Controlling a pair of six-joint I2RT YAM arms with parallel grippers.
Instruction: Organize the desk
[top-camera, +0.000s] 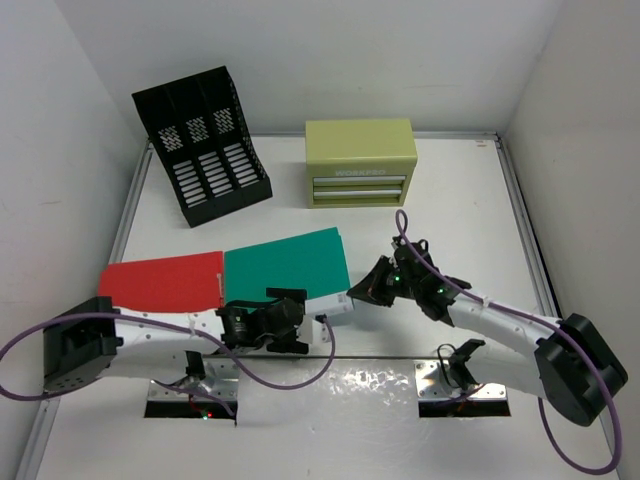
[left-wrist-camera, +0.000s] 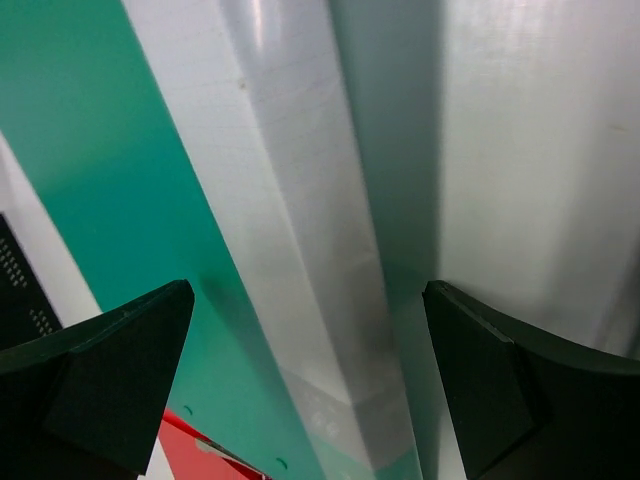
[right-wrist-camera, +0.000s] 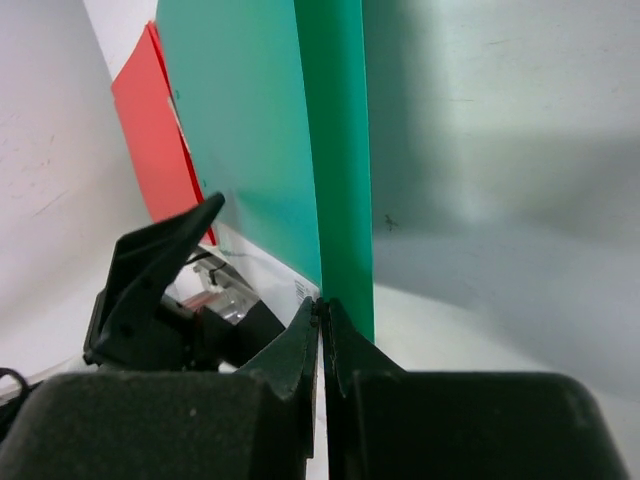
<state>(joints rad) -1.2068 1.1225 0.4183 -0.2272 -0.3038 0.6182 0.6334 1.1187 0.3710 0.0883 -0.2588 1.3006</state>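
A green folder lies on the white desk, with a red folder beside its left side. My right gripper is shut on the green folder's near right corner, and in the right wrist view its jaws pinch the green folder, which rises away from them. My left gripper stands open at the folder's near edge. In the left wrist view its gripper holds nothing and spans the green folder and a pale strip along its edge.
A black mesh file rack stands at the back left. An olive-green drawer box sits at the back centre. White walls close in on the left, the right and the back. The red folder shows beyond the green one in the right wrist view.
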